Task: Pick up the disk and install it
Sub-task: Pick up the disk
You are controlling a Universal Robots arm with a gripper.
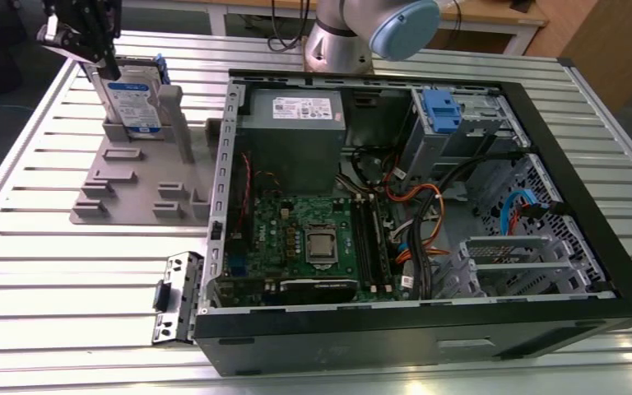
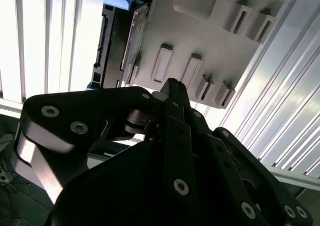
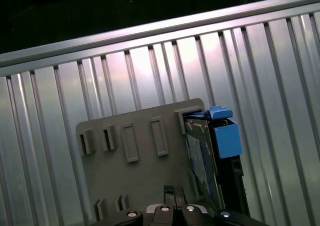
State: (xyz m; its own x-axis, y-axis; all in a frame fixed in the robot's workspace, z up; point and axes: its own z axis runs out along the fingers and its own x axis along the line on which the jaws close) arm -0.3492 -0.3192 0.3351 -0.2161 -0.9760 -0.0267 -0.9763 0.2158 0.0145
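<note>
The flat silver hard drive with a white-and-blue label and a bright blue plastic carrier, the disk [image 1: 135, 103], is standing on end in a slot of a grey plastic fixture plate [image 1: 129, 193]. It is sitting at the plate's upper corner in the exterior view. The plate is lying on the slatted aluminium table [image 1: 30, 280], just beside the open black computer case [image 1: 596, 247] on the exterior view's left. The disk's long axis is running roughly upright, so its thin top edge, capped by the blue carrier, is facing up toward the arm. The black two-finger gripper [image 1: 104, 62] is hanging near that top edge, over the corner toward the exterior view's left. Whether it is touching the carrier there cannot be told. In both wrist views the jaws are looking pressed together with nothing between them. The disk [image 3: 202, 156] is appearing edge-on to one side of the gripper [image 3: 173, 192], not in line with it. The broad labelled face is turning toward the exterior camera, and the thin edge is presenting to the wrist. Judging from this, the pick is not yet made: the disk is resting in its slot, ungripped. Inside the case, the grey metal drive cage [image 1: 448, 136] is sitting well apart from the disk.
</note>
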